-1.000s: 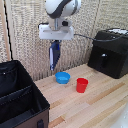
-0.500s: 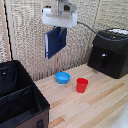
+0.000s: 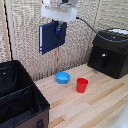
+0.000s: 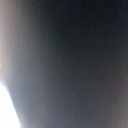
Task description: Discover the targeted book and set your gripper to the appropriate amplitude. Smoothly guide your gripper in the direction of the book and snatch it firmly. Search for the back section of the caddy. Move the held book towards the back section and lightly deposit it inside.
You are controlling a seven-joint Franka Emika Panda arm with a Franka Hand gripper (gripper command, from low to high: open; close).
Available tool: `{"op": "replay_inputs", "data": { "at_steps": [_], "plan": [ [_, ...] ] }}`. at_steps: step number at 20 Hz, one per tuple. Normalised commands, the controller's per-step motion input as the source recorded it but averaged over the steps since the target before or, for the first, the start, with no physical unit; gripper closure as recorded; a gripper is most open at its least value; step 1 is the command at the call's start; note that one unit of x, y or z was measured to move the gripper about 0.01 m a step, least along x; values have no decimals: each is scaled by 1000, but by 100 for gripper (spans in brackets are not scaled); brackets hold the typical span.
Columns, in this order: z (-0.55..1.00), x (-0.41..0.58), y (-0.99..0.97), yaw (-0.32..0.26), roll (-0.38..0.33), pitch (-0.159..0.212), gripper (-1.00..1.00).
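The dark navy book (image 3: 51,37) hangs in the air high above the table, held at its upper right edge by my gripper (image 3: 60,28), which is shut on it. The book is tilted, its broad face toward the camera. The black fabric caddy (image 3: 20,100) with an inner divider stands at the exterior view's lower left, well below and left of the book. The wrist view shows only a dark blurred surface (image 4: 70,60), close to the lens, likely the book.
A small blue bowl (image 3: 62,77) and a red cup (image 3: 82,85) sit on the wooden table (image 3: 100,107) below the gripper. A black boxy machine (image 3: 110,52) with a front handle stands at the exterior view's right. A woven wall is behind.
The gripper has lifted the book upward; the book has turned from edge-on and hanging low to broad face showing, high above the bowl.
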Motion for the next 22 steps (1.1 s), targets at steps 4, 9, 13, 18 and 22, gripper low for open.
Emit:
{"op": "replay_inputs", "data": {
  "at_steps": [4,9,13,18,22],
  "plan": [
    [105,6,747,-104,19,49,100],
    [3,31,854,-68,0,81,100],
    [207,37,797,-36,30,106,100],
    [518,71,753,-9,57,98,100],
    [690,157,759,-27,47,51,100]
  ]
}}
